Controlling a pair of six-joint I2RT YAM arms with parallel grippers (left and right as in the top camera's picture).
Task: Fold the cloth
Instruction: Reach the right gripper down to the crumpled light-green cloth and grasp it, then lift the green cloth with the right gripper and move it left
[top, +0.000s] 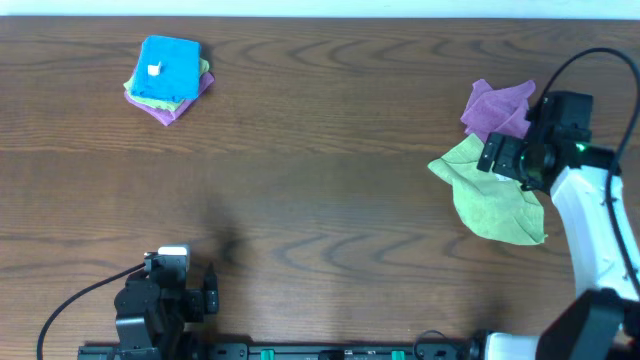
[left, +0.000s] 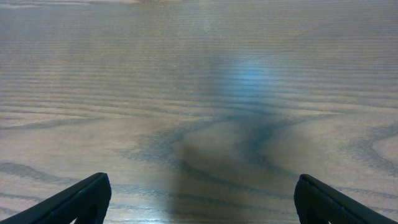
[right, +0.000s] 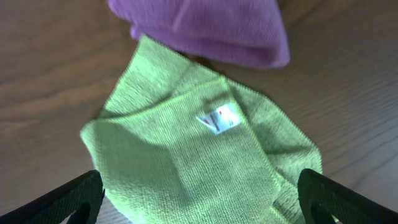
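The lime-green cloth (top: 490, 200) lies crumpled at the right side of the table, with one part turned over on itself. In the right wrist view the cloth (right: 186, 155) fills the middle and its small white tag (right: 219, 117) faces up. My right gripper (top: 512, 160) hovers over the cloth's upper part. Its fingers (right: 199, 202) are spread wide to either side of the cloth and hold nothing. My left gripper (top: 200, 290) rests at the near left edge, far from the cloth. It is open (left: 199, 202) over bare wood.
A purple cloth (top: 497, 107) lies touching the far edge of the green one, and shows in the right wrist view (right: 211, 28). A bright blue folded cloth (top: 167, 68) sits on a small stack of folded cloths at the far left. Cables run by both arm bases.
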